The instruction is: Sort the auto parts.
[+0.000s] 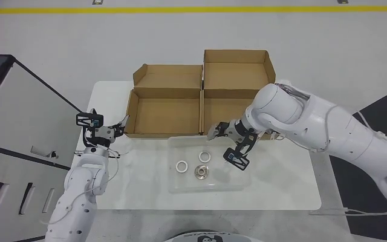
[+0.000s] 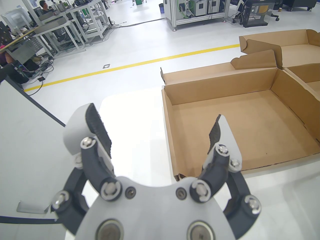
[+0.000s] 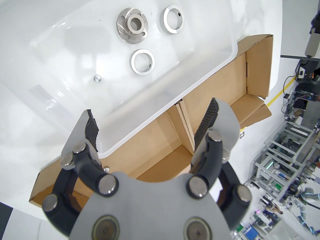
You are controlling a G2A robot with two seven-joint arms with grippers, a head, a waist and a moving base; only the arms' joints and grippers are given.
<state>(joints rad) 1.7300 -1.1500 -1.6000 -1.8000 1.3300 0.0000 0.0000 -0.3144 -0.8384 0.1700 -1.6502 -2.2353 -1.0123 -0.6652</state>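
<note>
A clear plastic tray (image 1: 175,186) at the table's front holds a metal flange (image 1: 201,172), two metal rings (image 1: 181,166) (image 1: 205,156) and a small nut (image 3: 97,78). In the right wrist view the flange (image 3: 131,25) has one ring to its right and the other below it. My right gripper (image 1: 224,144) (image 3: 152,111) hangs open and empty above the tray's back edge (image 3: 200,81), where it meets the boxes. My left gripper (image 1: 104,121) (image 2: 156,123) is open and empty at the table's left, beside the left box (image 2: 237,131).
Two open cardboard boxes (image 1: 166,115) (image 1: 233,78) stand side by side behind the tray, flaps up; the left one looks empty. A grey cabinet (image 1: 24,121) stands left of the table. Bare tabletop (image 1: 284,181) lies right of the tray.
</note>
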